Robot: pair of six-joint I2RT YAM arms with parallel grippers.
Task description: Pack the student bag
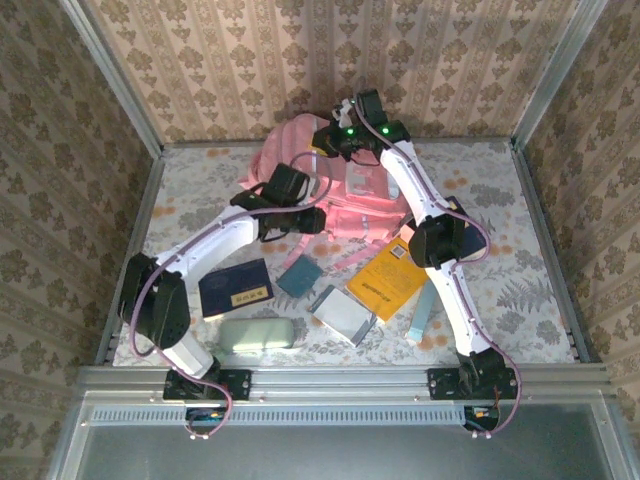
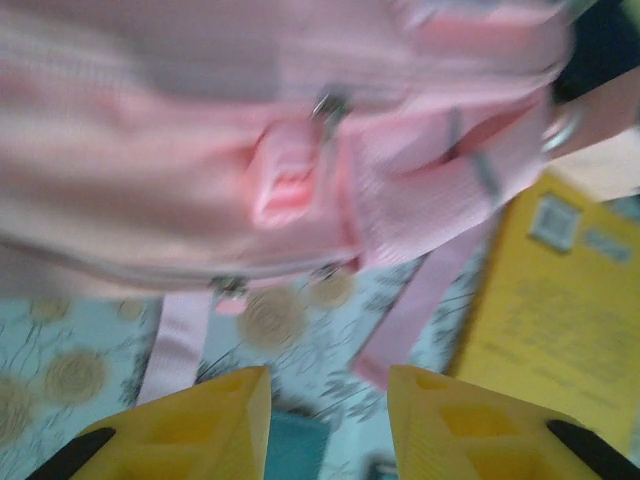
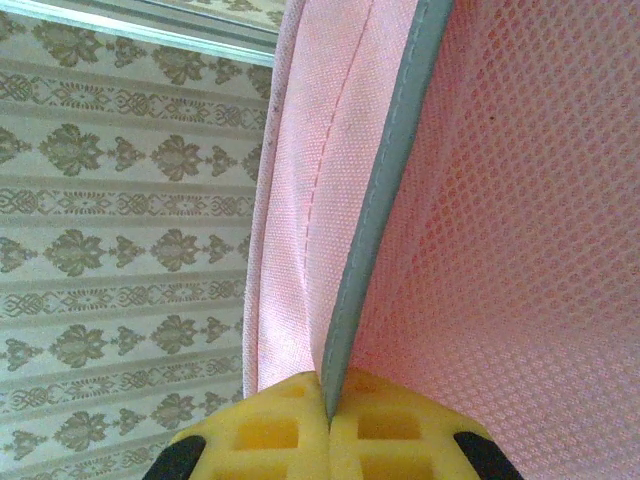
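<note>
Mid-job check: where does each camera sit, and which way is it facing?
Top external: above and behind the robot, looking down on the table; left arm and right arm reach to the bag.
Left wrist: on the left arm, looking down at the bag's front and a yellow book; left end effector open at the bottom.
Right wrist: on the right arm, close against the bag with the wall behind; right end effector shut on its grey trim.
Shared: top and left wrist both show the bag and book.
</note>
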